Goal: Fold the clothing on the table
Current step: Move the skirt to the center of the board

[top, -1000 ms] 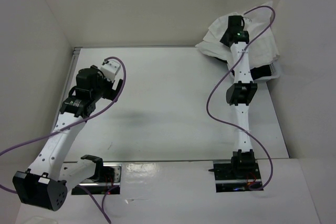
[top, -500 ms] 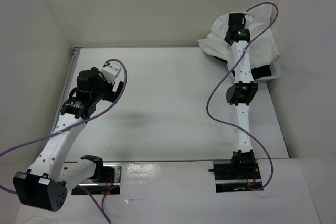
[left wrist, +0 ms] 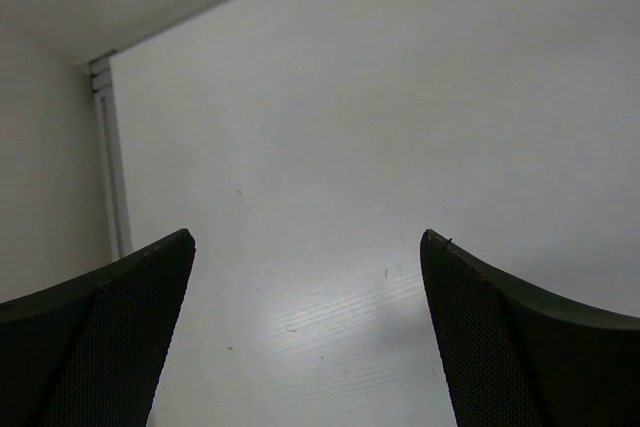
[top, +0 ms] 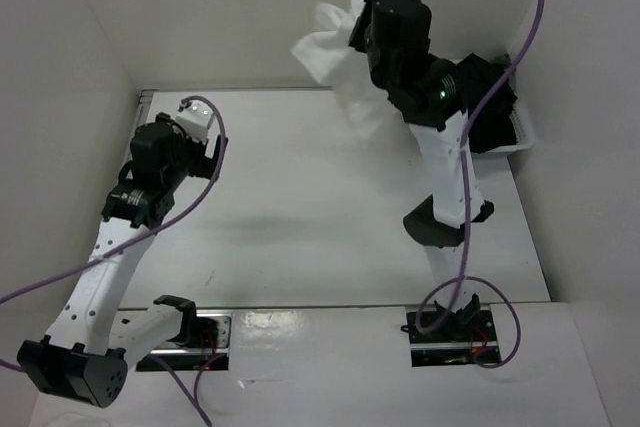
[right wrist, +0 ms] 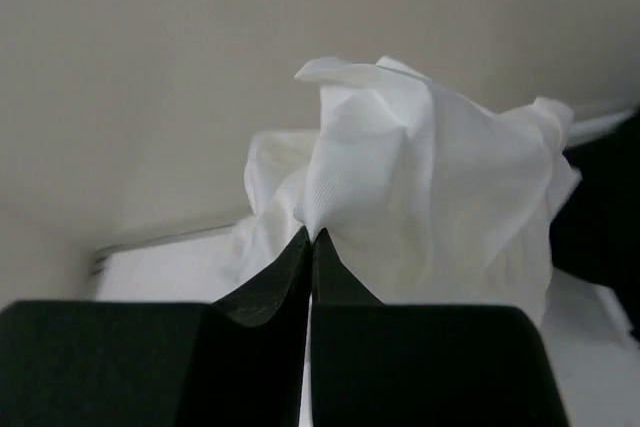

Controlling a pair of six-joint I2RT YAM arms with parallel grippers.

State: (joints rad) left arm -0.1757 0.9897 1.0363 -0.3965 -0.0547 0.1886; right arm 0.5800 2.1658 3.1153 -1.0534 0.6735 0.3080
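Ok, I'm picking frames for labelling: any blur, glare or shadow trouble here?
Top view: sharp, soft shadow on the table. Left wrist: sheen on the table, left pincer dark, slightly soft. Right wrist: clothing bright but folds readable, right pincer black, detail lost.

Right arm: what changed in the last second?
The right gripper shut on the clothing and lifted it from the far right corner, up and to the left; the fabric now hangs from it. The left gripper stays open above the table, having drifted only slightly left.
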